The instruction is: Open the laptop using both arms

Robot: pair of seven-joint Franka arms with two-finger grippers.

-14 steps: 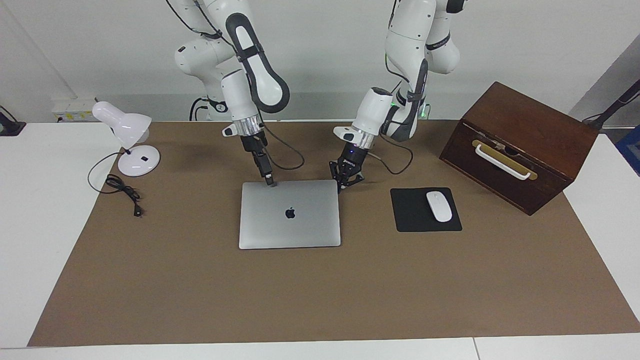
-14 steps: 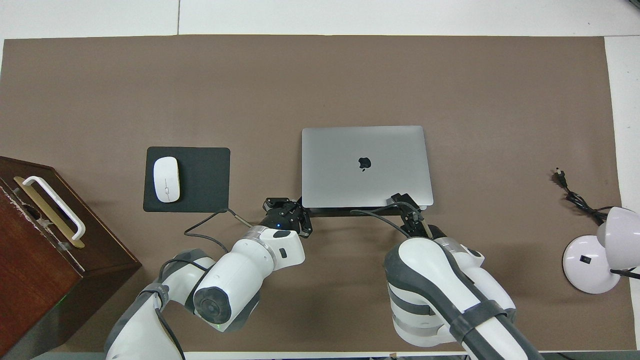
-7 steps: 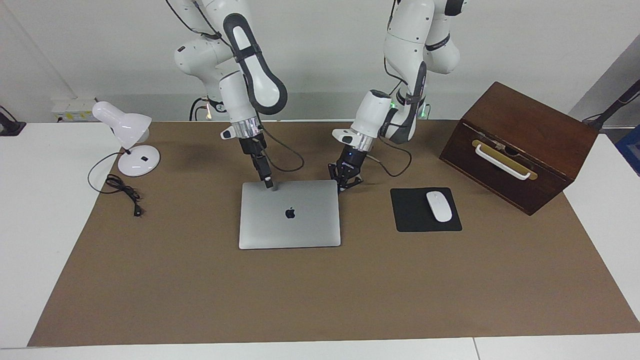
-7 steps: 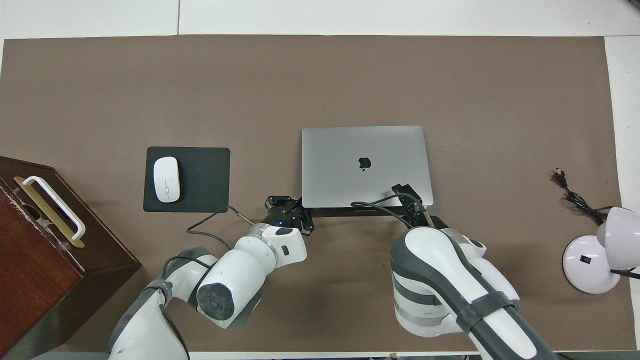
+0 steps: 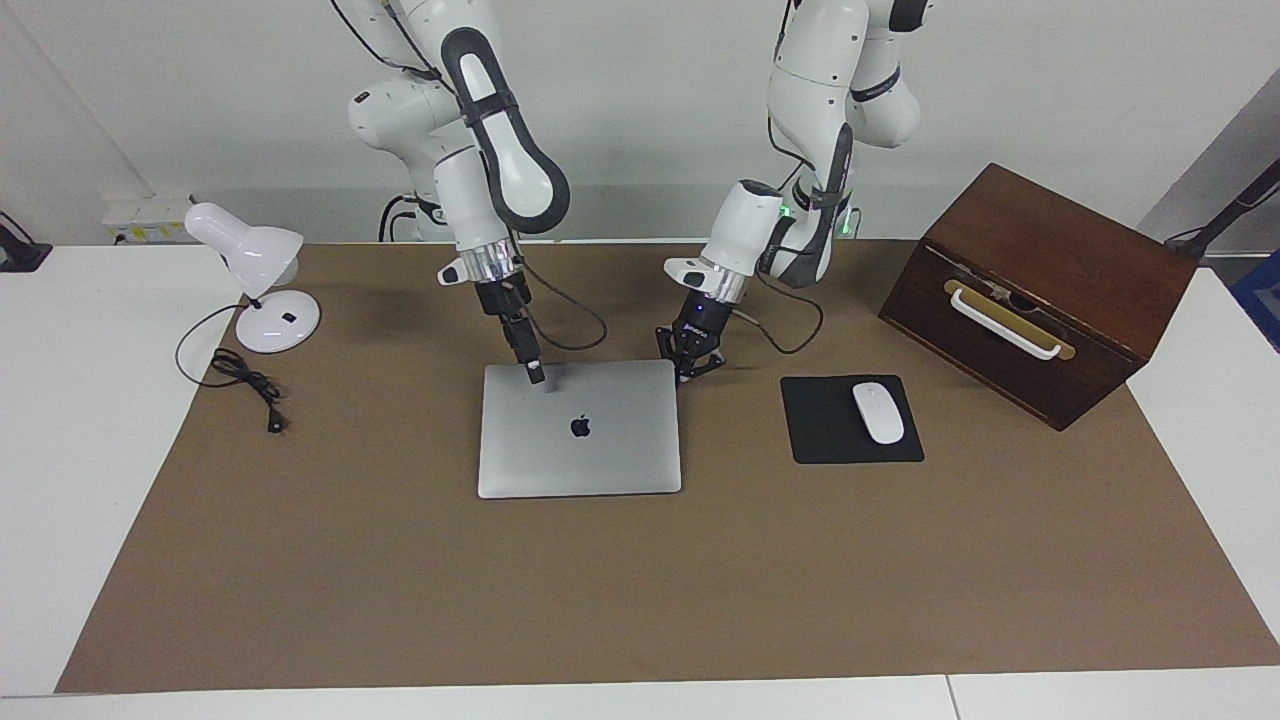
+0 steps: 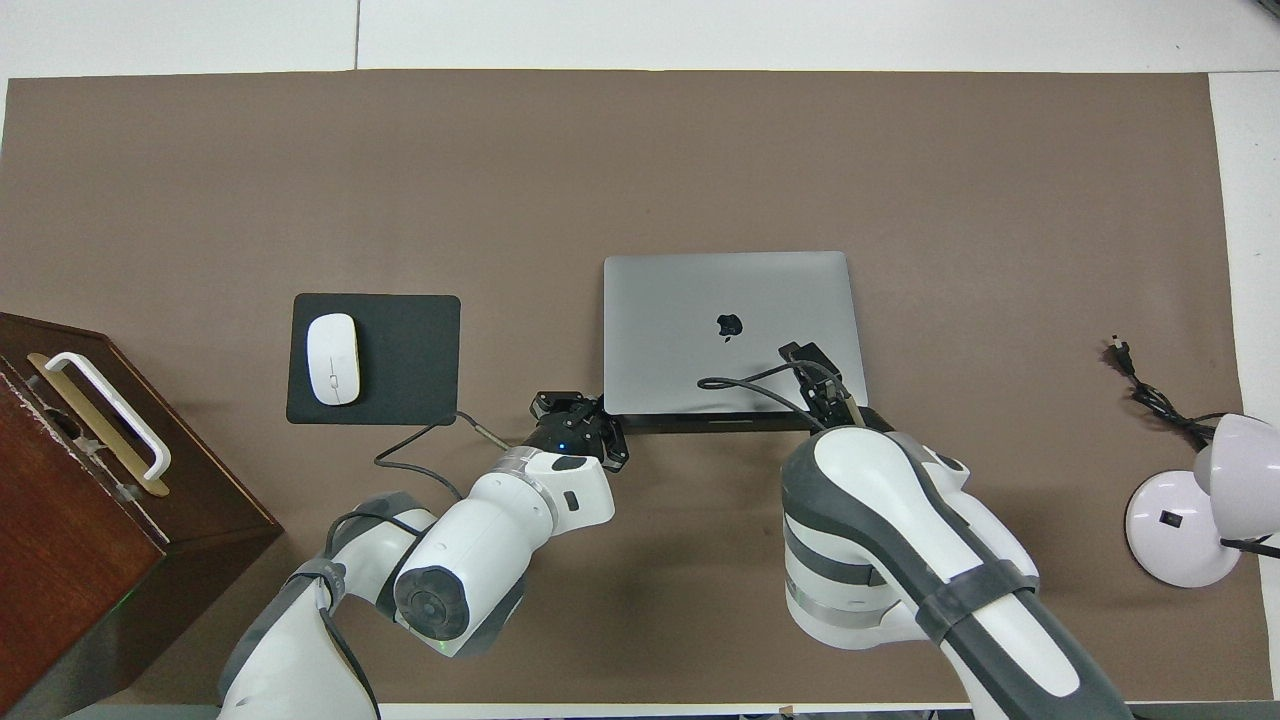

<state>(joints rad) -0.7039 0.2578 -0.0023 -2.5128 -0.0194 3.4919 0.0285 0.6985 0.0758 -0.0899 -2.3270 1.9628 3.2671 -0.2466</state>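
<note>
The silver-grey laptop lies slightly open on the brown mat, with its apple logo up; it also shows in the overhead view. My right gripper is open, and its tip is on the lid near the edge nearest the robots; in the overhead view it is over the lid beside the logo. My left gripper is shut and low at the laptop's corner nearest the robots toward the left arm's end; it also shows in the overhead view.
A black mouse pad with a white mouse lies beside the laptop toward the left arm's end. A brown wooden box with a white handle stands past it. A white desk lamp and its cord are at the right arm's end.
My right gripper has slid from the lid's edge nearest the robots a little farther onto the lid. My left gripper has hardly moved. The laptop stays slightly open.
</note>
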